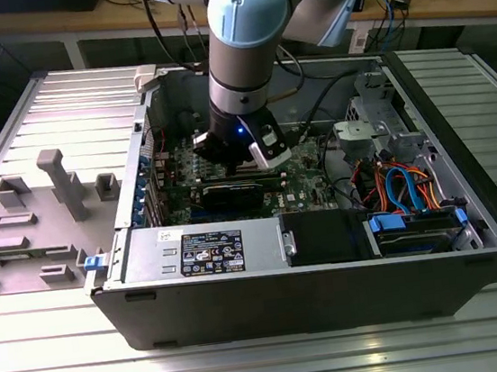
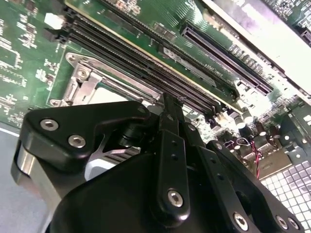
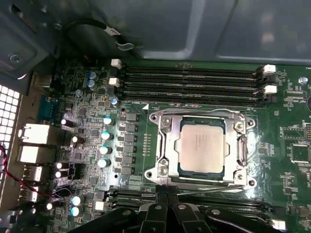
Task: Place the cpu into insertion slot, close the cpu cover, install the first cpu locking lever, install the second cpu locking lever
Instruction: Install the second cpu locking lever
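The cpu (image 3: 200,145) lies seated in the insertion slot (image 3: 167,127), with the cpu cover (image 3: 241,148) closed around it. The tool (image 3: 167,201), fingertips pinched together, stands at the socket's near edge beside a thin locking lever (image 3: 214,190) running along that edge.

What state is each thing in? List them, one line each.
Square dark silver-rimmed insertion slot: filled.
Small square silver-topped cpu: seated in the insertion slot.
Thin silver windowed cpu cover: lying flat over the cpu.
Thin silver lever rod: lying along the slot's edge, latching unclear.
Black gripper: shut, tips by that rod.
Four long black memory slots: empty.
Grey computer case: side open.
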Available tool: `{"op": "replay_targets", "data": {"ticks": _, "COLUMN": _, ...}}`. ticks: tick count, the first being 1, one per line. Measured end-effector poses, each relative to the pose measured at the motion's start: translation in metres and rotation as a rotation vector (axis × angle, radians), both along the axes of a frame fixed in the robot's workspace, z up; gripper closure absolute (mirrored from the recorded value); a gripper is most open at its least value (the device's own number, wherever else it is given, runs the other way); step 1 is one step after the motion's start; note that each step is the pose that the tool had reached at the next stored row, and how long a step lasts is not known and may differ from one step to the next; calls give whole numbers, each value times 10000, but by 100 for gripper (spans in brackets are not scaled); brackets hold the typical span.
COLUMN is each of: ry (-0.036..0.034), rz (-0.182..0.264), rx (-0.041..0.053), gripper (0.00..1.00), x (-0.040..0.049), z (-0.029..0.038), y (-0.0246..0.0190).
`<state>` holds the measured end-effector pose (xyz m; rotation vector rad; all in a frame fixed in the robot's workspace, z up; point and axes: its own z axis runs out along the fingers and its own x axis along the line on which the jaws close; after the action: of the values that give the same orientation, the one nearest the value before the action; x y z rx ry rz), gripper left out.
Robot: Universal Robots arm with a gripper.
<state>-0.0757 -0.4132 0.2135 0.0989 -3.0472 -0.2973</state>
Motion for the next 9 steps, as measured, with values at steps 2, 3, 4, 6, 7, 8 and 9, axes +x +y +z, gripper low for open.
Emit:
{"op": "replay_targets", "data": {"ticks": 2, "ry": 1, "rz": 0, "rx": 100, "gripper": 89, "x": -29, "z": -29, "y": -1}}
{"op": "replay_targets", "data": {"ticks": 3, "ry": 1, "rz": 1, "rx": 133, "gripper": 89, "x": -31, "z": -37, "y": -1}}
{"op": "replay_targets", "data": {"ticks": 4, "ry": 0, "rz": -3, "rx": 168, "gripper": 89, "x": -32, "z": -41, "y": -6}}
{"op": "replay_targets", "data": {"ticks": 6, "ry": 0, "rz": -7, "rx": 236, "gripper": 89, "x": -32, "z": -45, "y": -22}}
{"op": "replay_targets", "data": {"ticks": 7, "ry": 0, "rz": -6, "rx": 272, "gripper": 89, "x": -32, "z": -45, "y": -30}}
{"op": "replay_targets", "data": {"ticks": 8, "ry": 0, "rz": -7, "rx": 322, "gripper": 89, "x": -32, "z": -45, "y": -41}}
{"op": "replay_targets", "data": {"ticks": 9, "ry": -1, "rz": -7, "rx": 383, "gripper": 89, "x": -32, "z": -45, "y": -54}}
